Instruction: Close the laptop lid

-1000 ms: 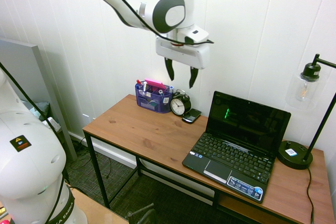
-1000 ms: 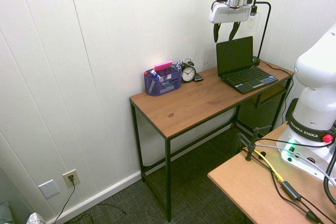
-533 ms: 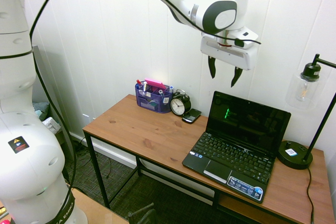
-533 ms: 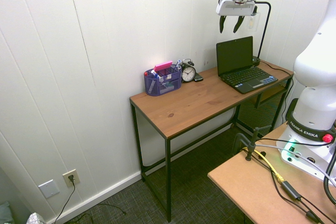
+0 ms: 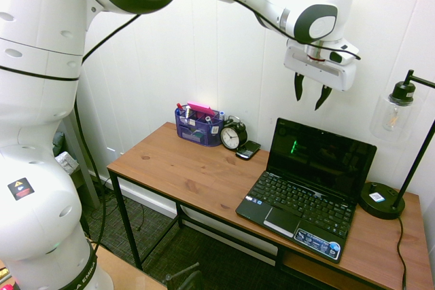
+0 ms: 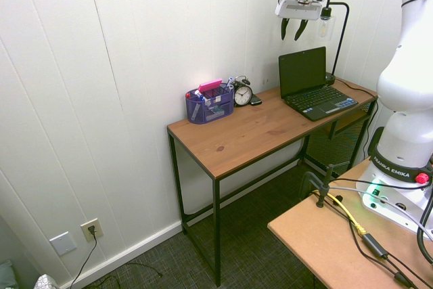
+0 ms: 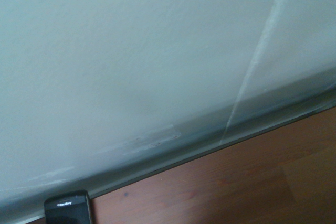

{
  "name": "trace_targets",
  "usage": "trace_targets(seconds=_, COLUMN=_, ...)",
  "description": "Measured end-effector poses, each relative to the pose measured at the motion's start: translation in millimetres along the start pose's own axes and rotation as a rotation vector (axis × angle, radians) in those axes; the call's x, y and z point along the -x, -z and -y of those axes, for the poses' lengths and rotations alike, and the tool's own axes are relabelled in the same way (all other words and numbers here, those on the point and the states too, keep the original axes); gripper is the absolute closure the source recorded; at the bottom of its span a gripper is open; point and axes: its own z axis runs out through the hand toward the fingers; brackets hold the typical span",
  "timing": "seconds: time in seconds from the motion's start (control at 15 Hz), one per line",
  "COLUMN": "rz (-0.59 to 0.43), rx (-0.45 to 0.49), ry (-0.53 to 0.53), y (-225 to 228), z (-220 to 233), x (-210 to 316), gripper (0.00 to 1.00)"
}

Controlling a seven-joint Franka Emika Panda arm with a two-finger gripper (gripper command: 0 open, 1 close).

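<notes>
A small black netbook sits open at the right end of the wooden desk [image 5: 190, 174]. The laptop lid [image 5: 321, 157] stands upright, its dark screen showing a small green mark; it also shows as the laptop lid [image 6: 302, 70] in the second exterior view. My gripper [image 5: 309, 96] hangs in the air above the lid's top edge, close to the white wall, clear of the lid. Its two dark fingers are apart with nothing between them. In the second exterior view the gripper [image 6: 291, 30] is high above the netbook.
A black phone [image 5: 248, 149], an alarm clock [image 5: 232, 136] and a purple mesh organizer [image 5: 198, 125] stand along the wall left of the netbook. A black desk lamp [image 5: 391, 161] stands to its right. The wrist view shows the wall, desk edge and the phone [image 7: 68, 208].
The arm has swung right and slightly up, from above the clock to above the laptop lid. The fingers have drawn a little closer together.
</notes>
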Motion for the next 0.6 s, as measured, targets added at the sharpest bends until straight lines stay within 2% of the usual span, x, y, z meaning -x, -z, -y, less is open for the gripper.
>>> trace_targets(seconds=0.6, rz=0.065, rx=0.028, ry=-0.046, y=-60, z=-2, x=-31, gripper=1.0)
